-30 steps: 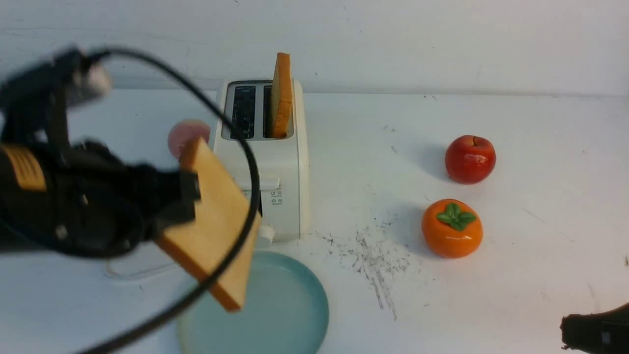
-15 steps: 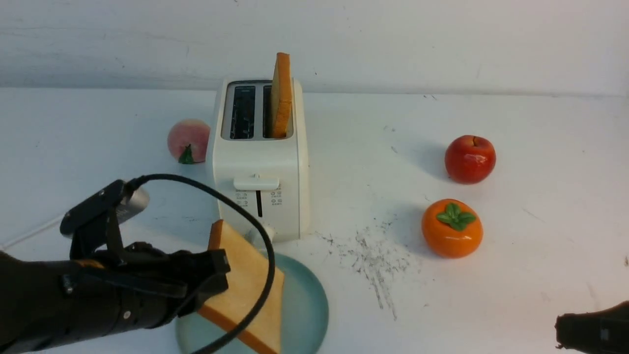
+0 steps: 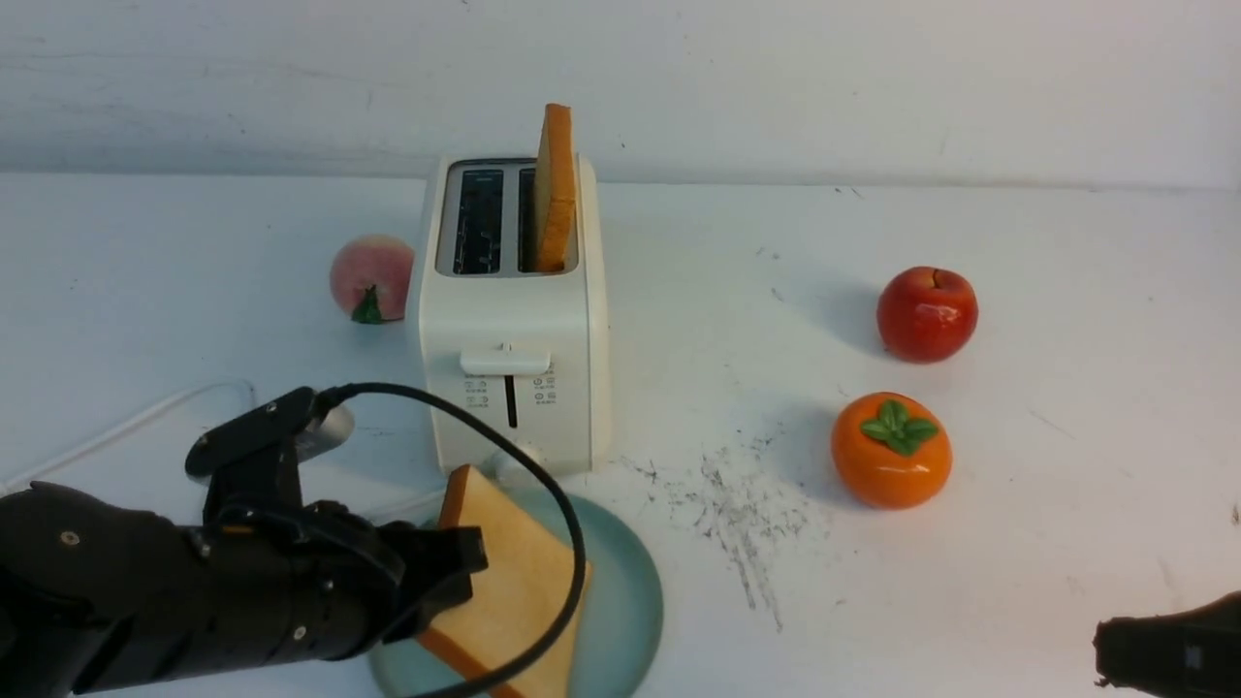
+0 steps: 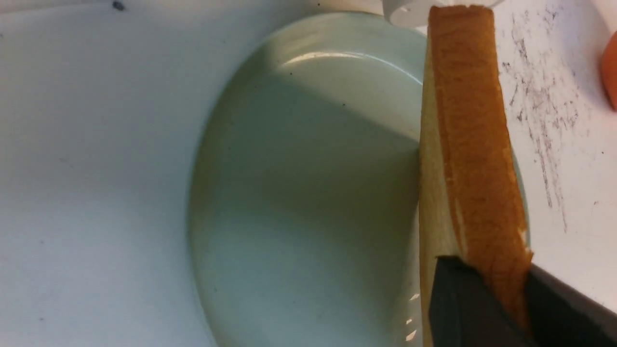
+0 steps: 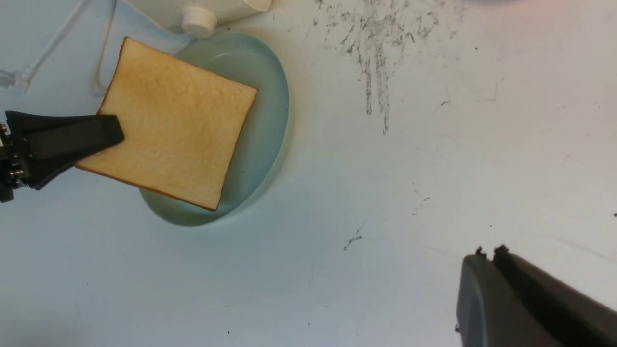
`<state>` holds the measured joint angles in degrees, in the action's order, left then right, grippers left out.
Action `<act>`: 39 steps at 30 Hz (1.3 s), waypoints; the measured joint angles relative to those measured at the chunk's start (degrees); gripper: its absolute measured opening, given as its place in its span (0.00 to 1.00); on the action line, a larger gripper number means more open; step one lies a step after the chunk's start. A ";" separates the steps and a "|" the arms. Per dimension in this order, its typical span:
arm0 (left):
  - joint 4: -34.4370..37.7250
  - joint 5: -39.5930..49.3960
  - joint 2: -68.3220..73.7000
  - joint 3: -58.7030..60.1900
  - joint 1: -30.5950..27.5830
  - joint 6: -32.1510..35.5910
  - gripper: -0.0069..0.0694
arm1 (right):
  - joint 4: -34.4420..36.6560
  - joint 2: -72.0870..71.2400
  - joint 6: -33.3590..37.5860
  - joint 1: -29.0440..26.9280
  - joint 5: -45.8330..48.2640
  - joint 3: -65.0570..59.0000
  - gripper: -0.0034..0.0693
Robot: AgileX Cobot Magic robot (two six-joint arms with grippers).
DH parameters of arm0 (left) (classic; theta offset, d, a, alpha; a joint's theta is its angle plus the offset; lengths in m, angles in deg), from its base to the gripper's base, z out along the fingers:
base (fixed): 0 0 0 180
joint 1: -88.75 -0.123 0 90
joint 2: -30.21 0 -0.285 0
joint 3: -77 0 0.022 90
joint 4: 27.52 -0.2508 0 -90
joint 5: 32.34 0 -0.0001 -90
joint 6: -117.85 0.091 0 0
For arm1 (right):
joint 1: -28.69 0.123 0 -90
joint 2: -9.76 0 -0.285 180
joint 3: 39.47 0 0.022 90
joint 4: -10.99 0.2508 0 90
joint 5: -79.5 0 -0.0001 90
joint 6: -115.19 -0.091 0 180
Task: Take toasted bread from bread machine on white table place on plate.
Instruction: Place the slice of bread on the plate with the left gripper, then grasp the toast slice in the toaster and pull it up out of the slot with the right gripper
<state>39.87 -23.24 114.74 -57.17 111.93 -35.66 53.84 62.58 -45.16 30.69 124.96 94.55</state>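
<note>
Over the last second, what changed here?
The left end effector, shut on a toast slice, came down from in front of the toaster to low over the plate. The slice is tilted and still gripped. Unchanged: the other slice in the toaster, the peach, apple, persimmon and right end effector.

A: On the scuffed flat white tabletop (image 3: 1057, 242)?
B: Centrally, a boxy cream-white two-slot toaster (image 3: 514, 320); just before it, a round pale teal plate (image 3: 625, 603).
A: And beside?
B: Left of the toaster, a pink round peach (image 3: 373, 276); well right, a glossy red apple (image 3: 927, 314) and an orange persimmon (image 3: 892, 451).
</note>
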 joint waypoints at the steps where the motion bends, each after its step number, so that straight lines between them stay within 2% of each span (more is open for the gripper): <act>1: 0.18 0.00 0.12 0.00 0.00 0.19 0.21 | 0.00 0.00 0.00 0.00 0.01 0.00 0.08; 4: 0.27 -0.37 1.10 0.00 0.00 0.43 0.30 | 0.00 0.00 0.00 0.00 0.13 0.00 0.08; 6: 0.15 -0.62 2.01 0.00 0.00 0.66 0.40 | 0.00 0.00 0.00 0.00 0.27 0.00 0.08; 7: 0.10 -0.62 2.09 0.00 0.00 0.72 0.41 | 0.00 0.00 0.00 0.00 0.27 0.00 0.08; 8: -0.57 -0.62 2.63 0.00 0.00 1.59 0.49 | 0.00 0.00 0.00 0.00 0.32 0.00 0.09; 12: -5.14 -0.37 2.45 0.00 0.00 5.45 0.67 | 0.06 0.00 0.00 0.00 0.98 0.37 0.09; 16: -8.22 0.00 -0.80 0.00 0.00 5.80 0.70 | 0.06 0.27 1.87 0.00 6.75 5.48 0.09; 20: -9.27 0.28 -4.98 0.05 0.00 5.26 0.67 | 0.02 1.07 2.80 0.00 10.09 11.49 0.09; 24: -11.97 1.55 -10.34 0.91 0.00 4.63 0.55 | 0.02 3.09 2.95 0.00 10.98 17.39 0.09; 26: -13.95 2.70 -12.31 1.92 0.00 4.22 0.48 | 0.49 4.21 2.97 0.00 11.06 18.75 0.09; 28: -17.74 5.52 -15.39 2.68 0.00 1.60 0.34 | 2.78 6.06 3.87 0.00 11.38 20.27 0.09; 29: -18.12 6.06 -15.65 2.75 0.00 0.86 0.31 | 3.00 6.36 4.00 0.00 11.45 20.41 0.09; 32: -28.75 11.55 -20.79 2.81 0.00 -8.61 0.09 | 6.26 9.43 7.42 0.00 12.45 23.04 0.09; 33: -33.09 13.87 -22.04 2.81 0.00 -11.45 0.07 | 6.81 10.36 8.23 0.00 12.46 23.65 0.09; 34: -33.98 14.42 -22.26 2.81 0.00 -13.10 0.07 | 6.93 10.54 8.37 0.00 12.46 23.96 0.09; 35: -41.70 19.75 -23.77 2.81 0.00 -20.09 0.07 | 8.03 11.84 9.34 0.00 12.58 25.02 0.09; 36: -42.70 20.54 -23.92 2.81 0.00 -22.39 0.07 | 8.15 11.99 9.44 0.00 12.58 25.14 0.09; 37: -52.09 28.54 -24.85 2.52 0.00 -32.62 0.07 | 9.30 13.16 9.99 0.00 12.58 25.96 0.09; 39: -60.79 35.62 -25.53 2.13 0.00 -42.96 0.07 | 10.32 14.11 10.12 0.00 12.53 26.41 0.09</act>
<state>-20.93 12.38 89.21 -55.04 111.93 -78.62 64.15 76.70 -35.04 30.69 137.49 120.96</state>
